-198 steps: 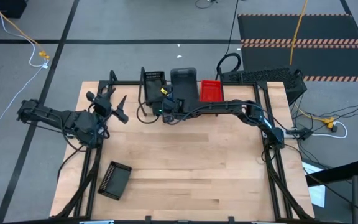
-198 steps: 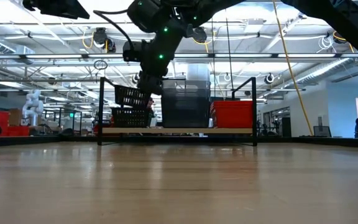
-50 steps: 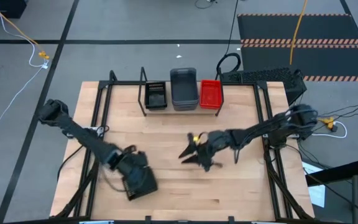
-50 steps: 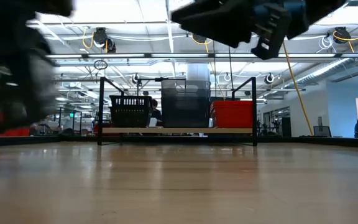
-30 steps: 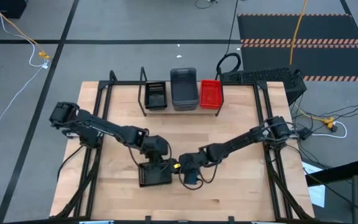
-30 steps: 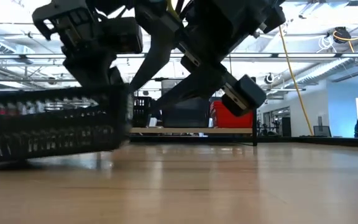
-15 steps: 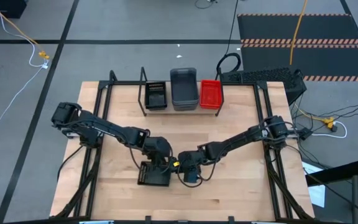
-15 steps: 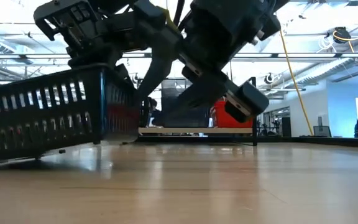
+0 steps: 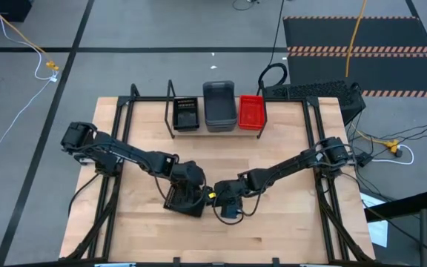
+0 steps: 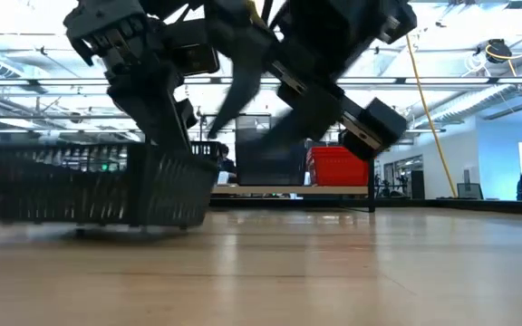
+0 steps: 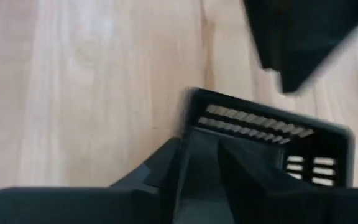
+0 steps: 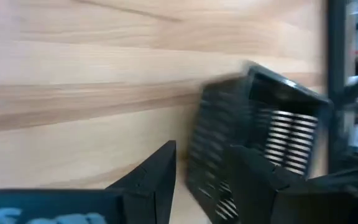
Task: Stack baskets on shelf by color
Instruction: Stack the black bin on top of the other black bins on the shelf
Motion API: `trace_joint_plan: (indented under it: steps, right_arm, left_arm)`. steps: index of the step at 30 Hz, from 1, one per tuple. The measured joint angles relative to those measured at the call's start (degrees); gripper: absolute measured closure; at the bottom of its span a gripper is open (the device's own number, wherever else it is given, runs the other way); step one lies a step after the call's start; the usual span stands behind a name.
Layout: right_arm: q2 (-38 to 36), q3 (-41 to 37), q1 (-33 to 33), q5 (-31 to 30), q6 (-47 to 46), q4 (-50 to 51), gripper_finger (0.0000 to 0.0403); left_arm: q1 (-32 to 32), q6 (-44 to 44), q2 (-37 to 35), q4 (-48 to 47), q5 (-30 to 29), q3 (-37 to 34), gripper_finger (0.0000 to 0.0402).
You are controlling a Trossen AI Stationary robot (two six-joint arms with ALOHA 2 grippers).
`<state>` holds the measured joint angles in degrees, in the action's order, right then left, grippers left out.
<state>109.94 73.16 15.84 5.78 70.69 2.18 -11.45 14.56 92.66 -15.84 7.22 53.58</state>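
Shelf [image 9: 215, 130], a low light-wood board with thin black metal uprights, is set at 12 o'clock on the wooden tabletop [image 9: 273, 230]. Three stacks are seen on it: small black perforated plastic baskets [image 9: 184, 115] toward 11, grey plastic baskets [image 9: 219, 104] in the middle, red plastic baskets [image 9: 250, 110] toward 1.

One loose black perforated basket [image 9: 183, 200] is found near table centre, slightly toward 6 to 7 o'clock, just above the wood in the low view [image 10: 98, 195].

Left gripper [image 9: 190, 187] is placed over the basket's 12 o'clock rim. In its wrist view the two dark fingers [image 11: 241, 177] straddle the near wall with a narrow gap; whether the wall is actually pinched cannot be told.

Right gripper [image 9: 227, 205] is held just beside the basket's 3 o'clock side. Its fingers [image 12: 157, 168] are parted moderately; the basket is seen in front of them and nothing is gripped.

Step in hand, as judged: handover of the last black basket at mid-table, so it can be carried to the black stack.

Next move, as judged: the right fingers to be closed on one wall, the left fingers to be cleared, then the basket lifted level, carried toward 11 to 12 o'clock and nested squarely into the black stack between the uprights.
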Motion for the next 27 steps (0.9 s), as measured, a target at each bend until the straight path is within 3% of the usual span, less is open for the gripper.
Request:
trace_joint_plan:
  steps: [7, 15, 21, 27]
  right_arm:
    - [0.0, 0.0, 0.8, 0.4, -2.9, 0.9, 0.0274]
    - [0.1, 0.0, -3.6, 5.0, -6.3, -5.9, 0.0274]
    - [1.7, 0.0, -6.5, 7.5, -8.4, -6.2, 0.0274]
    - [3.6, -0.1, -7.3, 12.3, -10.5, -4.0, 0.0274]
  left_arm:
    - [-0.6, 0.6, 0.0, 0.4, 0.0, 0.0, 0.0225]
    - [-0.3, -0.9, -4.0, -0.5, -2.8, 0.0, 0.0198]
    - [-0.3, 1.8, -12.2, -10.2, -16.5, 0.1, 0.0197]
    - [-1.0, 6.6, -20.9, -12.9, -29.4, 0.1, 0.0197]
